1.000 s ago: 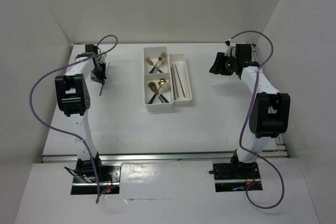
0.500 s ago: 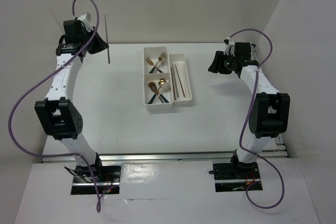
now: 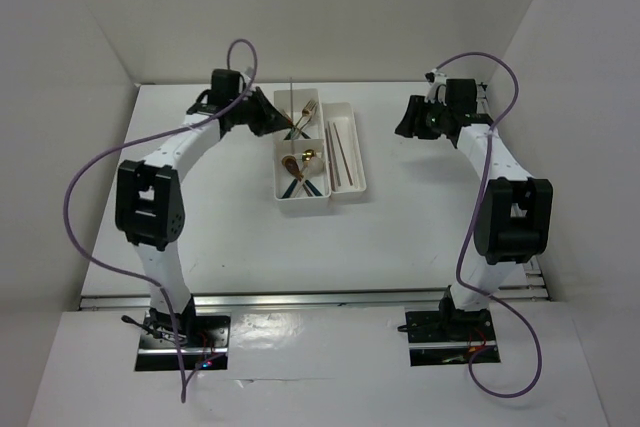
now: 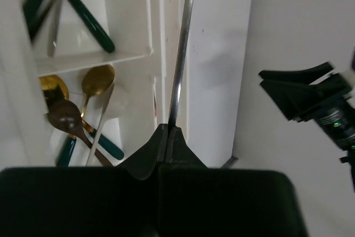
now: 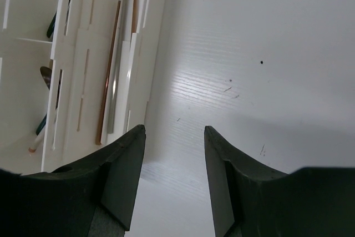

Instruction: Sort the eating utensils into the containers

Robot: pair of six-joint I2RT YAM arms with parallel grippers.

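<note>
Now left claw [image 4: 168, 129] pinches silvery chopstick [image 4: 181, 59] over white tray [image 4: 151, 26].

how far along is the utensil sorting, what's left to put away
Nearly done. In the white tray, forks lie in the far square compartment, spoons in the near one, chopsticks in the long one. In hand: the left gripper is shut on a silvery chopstick over the tray. The right gripper is open, empty. Left: drop that chopstick into the long compartment; no loose utensils show on the table.
</note>
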